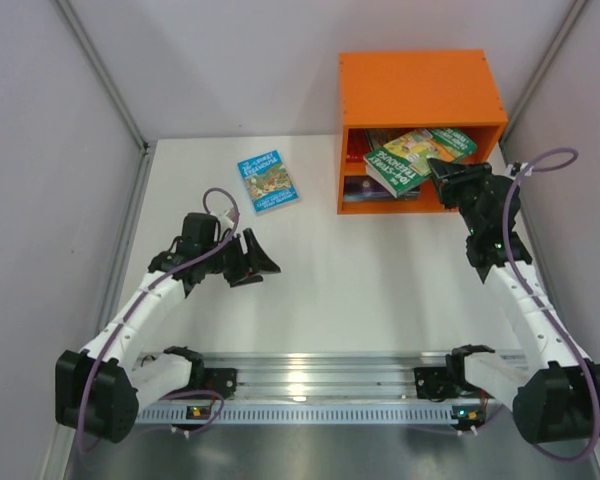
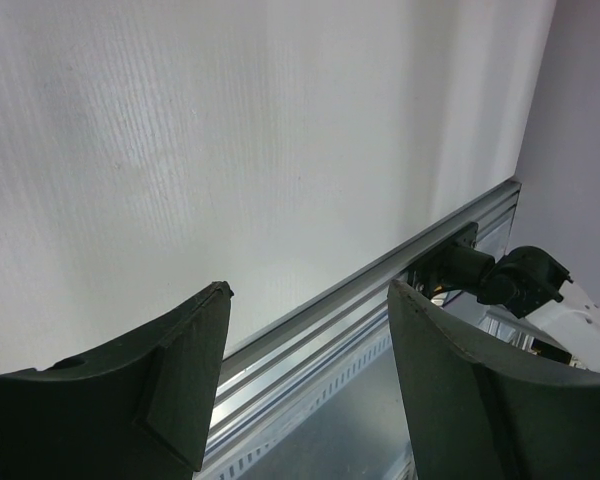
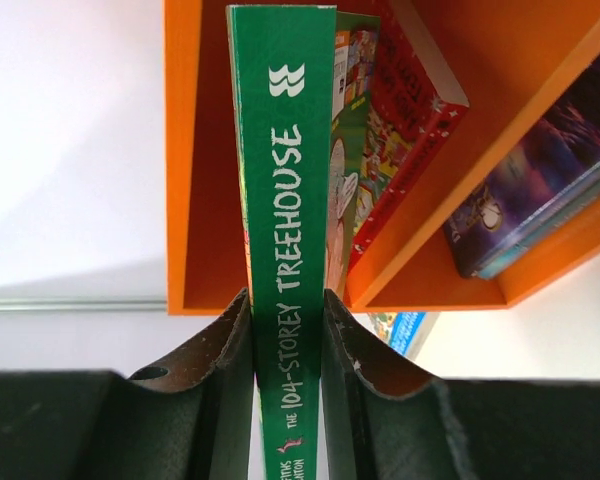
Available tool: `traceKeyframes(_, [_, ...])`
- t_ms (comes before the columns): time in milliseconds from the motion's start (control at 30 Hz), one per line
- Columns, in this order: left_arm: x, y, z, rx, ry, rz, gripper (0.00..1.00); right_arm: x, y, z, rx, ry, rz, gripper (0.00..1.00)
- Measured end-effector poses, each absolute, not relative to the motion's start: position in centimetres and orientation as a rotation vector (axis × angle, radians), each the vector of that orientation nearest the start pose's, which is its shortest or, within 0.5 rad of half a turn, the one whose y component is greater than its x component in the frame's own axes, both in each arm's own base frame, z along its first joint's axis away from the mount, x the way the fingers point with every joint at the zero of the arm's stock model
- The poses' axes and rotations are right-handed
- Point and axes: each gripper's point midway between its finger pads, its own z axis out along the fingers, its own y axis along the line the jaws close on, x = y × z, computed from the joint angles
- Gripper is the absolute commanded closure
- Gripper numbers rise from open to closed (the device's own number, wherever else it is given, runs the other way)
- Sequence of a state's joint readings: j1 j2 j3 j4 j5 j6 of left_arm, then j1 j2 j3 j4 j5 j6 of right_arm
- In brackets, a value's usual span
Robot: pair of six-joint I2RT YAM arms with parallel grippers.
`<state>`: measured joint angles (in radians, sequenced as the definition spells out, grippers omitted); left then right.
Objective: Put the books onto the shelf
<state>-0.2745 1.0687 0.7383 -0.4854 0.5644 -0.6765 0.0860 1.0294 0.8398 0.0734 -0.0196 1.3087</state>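
Pale walls are closing in a white table (image 1: 380, 290), a metal rail (image 1: 310, 365) running along its near edge. Toward the far right corner an orange shelf (image 1: 420, 85) is standing. The right gripper (image 1: 448, 172) is grasping a green book (image 3: 285, 200) at the upper compartment's mouth, beside a red book (image 3: 405, 120). A purple book (image 3: 540, 190) is lying in the lower compartment. A light-blue book (image 1: 268, 181) is lying flat near the far edge, left of the shelf. The left gripper (image 1: 255, 258) is hovering released and empty.

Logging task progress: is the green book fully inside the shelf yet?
Partly in: the green book juts from the upper compartment of the shelf, clamped in the right gripper.
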Motion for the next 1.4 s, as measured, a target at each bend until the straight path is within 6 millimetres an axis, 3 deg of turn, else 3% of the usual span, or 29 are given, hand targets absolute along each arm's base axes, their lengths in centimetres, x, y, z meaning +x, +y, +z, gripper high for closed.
traceKeyframes(267, [22.1, -18.2, 14.7, -0.202, 2.513, -1.094, 0.3, 39.6, 7.0, 31.9, 1.054, 1.402, 1.068, 1.0])
traceKeyframes(600, [22.0, -18.5, 14.2, -0.201, 2.537, -1.11, 0.3, 43.6, 6.2, 28.5, 1.144, 1.389, 1.023, 1.0])
traceKeyframes(967, [21.4, -18.5, 13.4, -0.2, 2.551, -1.127, 0.3, 47.6, 6.9, 28.7, 1.163, 1.322, 1.039, 1.0])
traceKeyframes(1100, [21.3, -18.6, 13.3, -0.194, 2.551, -1.14, 0.3, 48.8, 8.3, 28.5, 1.172, 1.315, 1.045, 0.94])
traceKeyframes(1333, [21.4, -18.7, 13.4, -0.178, 2.543, -1.141, 0.3, 50.1, 11.7, 28.1, 1.186, 1.384, 1.046, 0.59])
traceKeyframes(1400, [21.3, -18.6, 13.2, -0.178, 2.546, -1.139, 0.3, 50.1, 12.4, 28.7, 1.181, 1.396, 1.049, 0.55])
